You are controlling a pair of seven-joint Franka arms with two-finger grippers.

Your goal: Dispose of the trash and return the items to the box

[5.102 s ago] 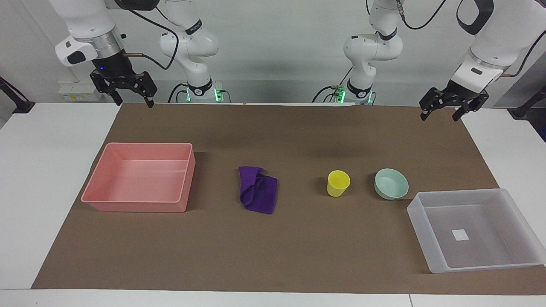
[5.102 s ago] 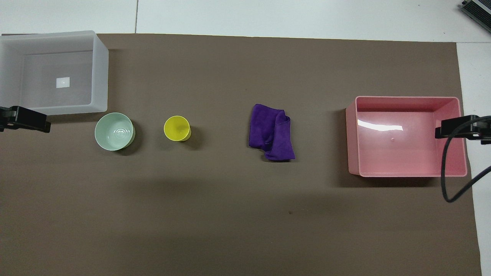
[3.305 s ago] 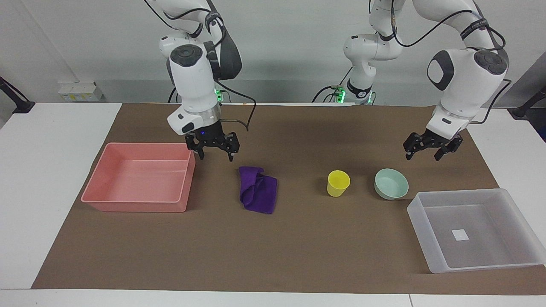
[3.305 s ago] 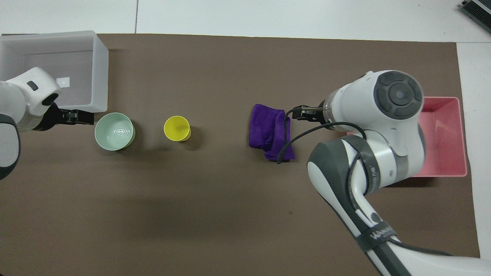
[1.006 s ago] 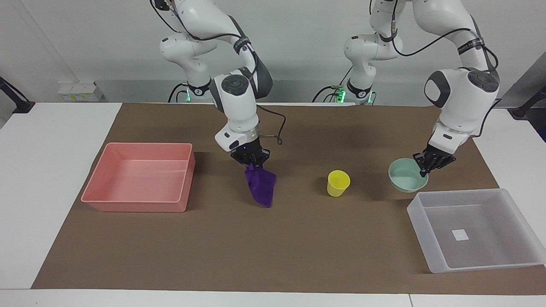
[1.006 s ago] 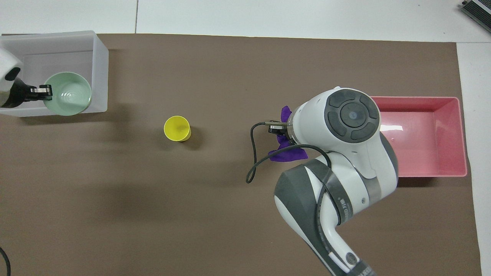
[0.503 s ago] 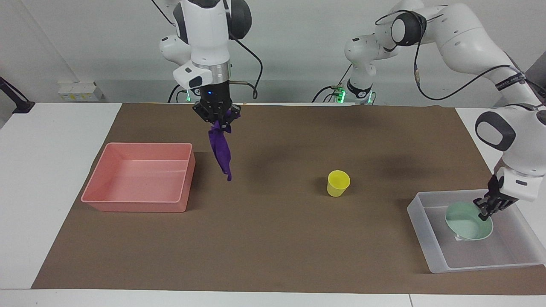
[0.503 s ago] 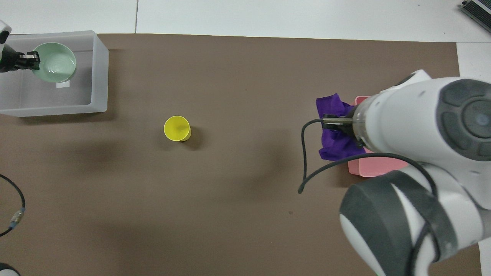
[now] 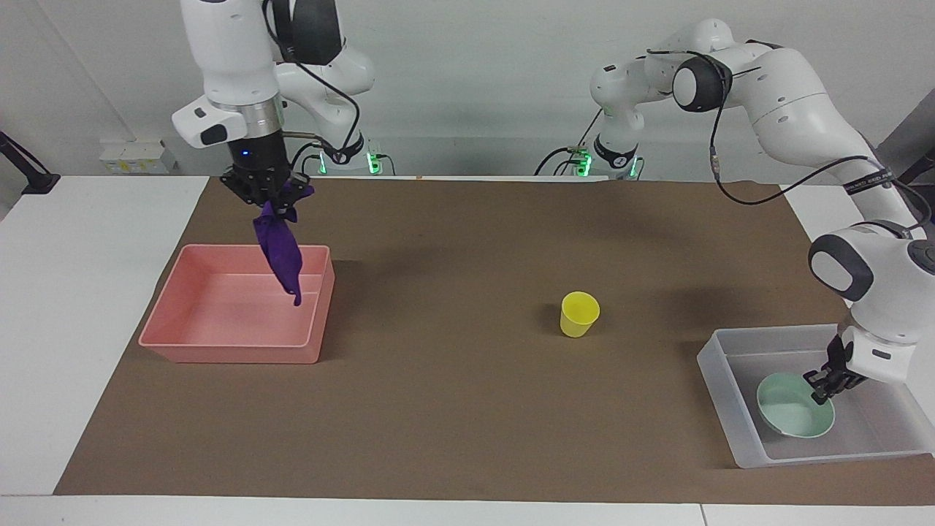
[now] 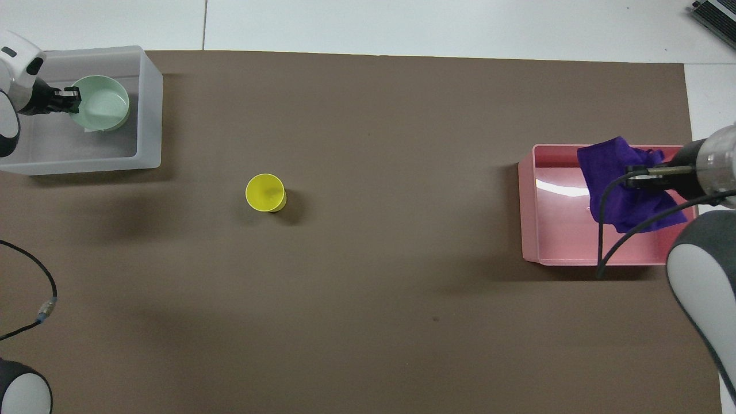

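My right gripper is shut on the top of the purple cloth, which hangs down over the pink tray. In the overhead view the cloth and right gripper are over the tray. My left gripper is shut on the rim of the mint-green bowl and holds it tilted, low inside the translucent box. The bowl, left gripper and box also show from overhead. The yellow cup stands upright on the mat between tray and box, seen from overhead too.
A brown mat covers most of the white table. The pink tray sits toward the right arm's end, the translucent box toward the left arm's end. A black cable hangs in a loop from the left arm.
My right gripper has carried the hanging cloth from beside the pink tray to over it. My left gripper has lowered the bowl deeper into the box.
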